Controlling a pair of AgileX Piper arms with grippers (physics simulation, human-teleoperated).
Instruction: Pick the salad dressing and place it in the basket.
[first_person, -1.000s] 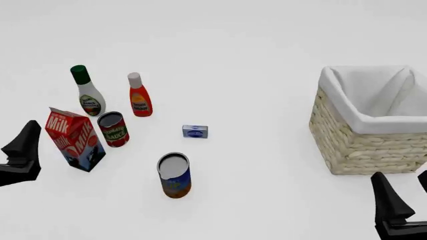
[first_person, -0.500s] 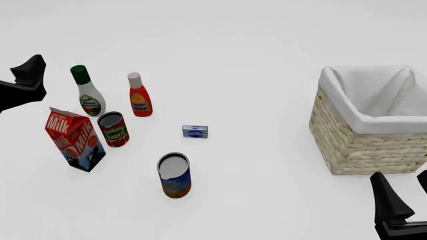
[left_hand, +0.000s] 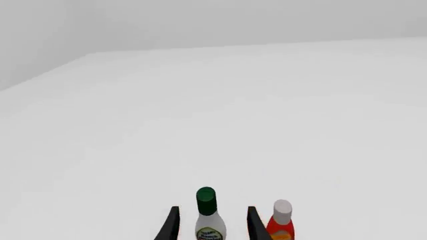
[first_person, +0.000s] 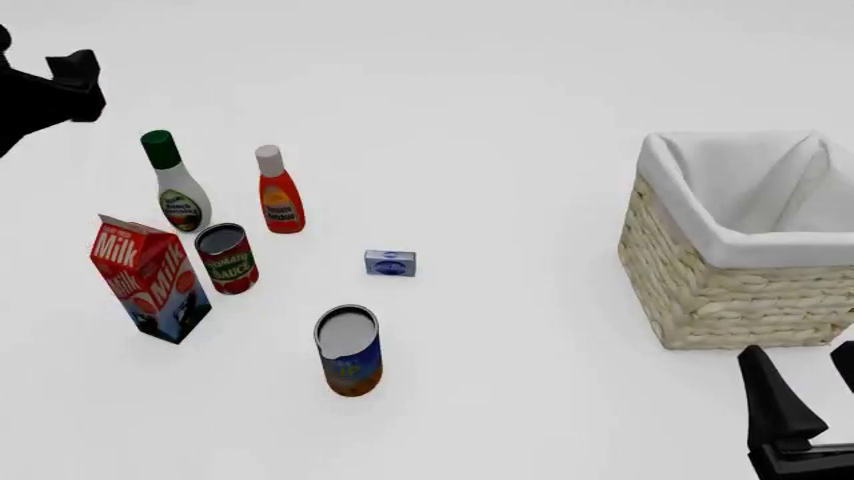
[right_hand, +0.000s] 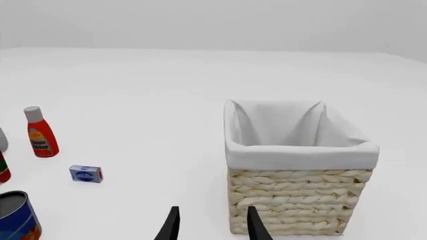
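— Where is the salad dressing (first_person: 175, 182) found?

— It is seen upright on the counter (first_person: 507, 150), at the far left of the group. The red bottle (first_person: 278, 191) is placed just to its right, and the milk carton (first_person: 148, 277) and the red sauce can (first_person: 227, 258) are set nearer the camera. It is touched by nothing.

— And the basket (first_person: 727, 290)?

— It is set well apart on the right side, its white cloth lining (first_person: 747, 205) folded over the rim. Nothing can be seen inside it.

— How is the left gripper (left_hand: 211, 226) held?

— Its jaws are spread apart. In the left wrist view the green cap of the dressing is framed between the two fingers (left_hand: 171, 227), but the bottle lies well beyond them and is not gripped. In the front view the gripper is seen at the upper left, off the bottle.

— The right gripper (right_hand: 211, 226)?

— Its jaws are likewise released and nothing is held. It is kept low at the near right, with the basket faced in its wrist view.

— What else is on the counter?

— A small blue box (first_person: 390, 263) near the middle and an open blue can (first_person: 348, 351) nearer the camera.
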